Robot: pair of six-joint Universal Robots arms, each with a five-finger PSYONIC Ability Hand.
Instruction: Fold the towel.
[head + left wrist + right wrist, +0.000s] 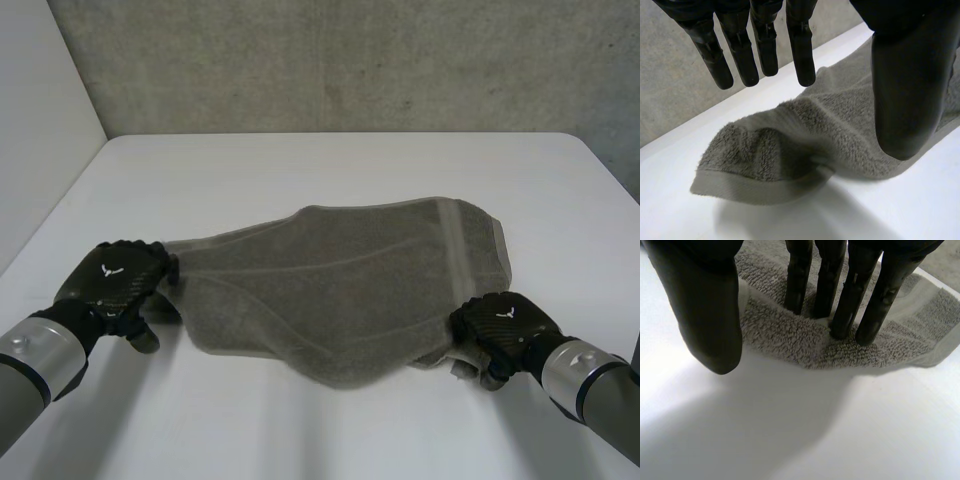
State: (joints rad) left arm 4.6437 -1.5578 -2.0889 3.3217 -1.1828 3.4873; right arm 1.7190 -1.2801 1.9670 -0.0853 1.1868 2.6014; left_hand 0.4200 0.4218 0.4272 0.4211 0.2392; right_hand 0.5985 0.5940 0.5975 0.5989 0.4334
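**Item:** grey towel (350, 290), centre of frame on the white table (330, 165), loosely doubled, edges uneven.

**Left hand** (118, 280), lower left of frame, at the towel's left corner. Fingers (802, 55) are straight and apart above the cloth, thumb (907, 100) wide of them, nothing clamped. The corner stands slightly off the table.

**Right hand** (500, 322), lower right of frame, at the near right corner. Straight fingertips (840, 315) rest on the edge, thumb (710, 315) clear over bare table.

**Note:** both hands seem posted at corners, ready to grip for a fold.
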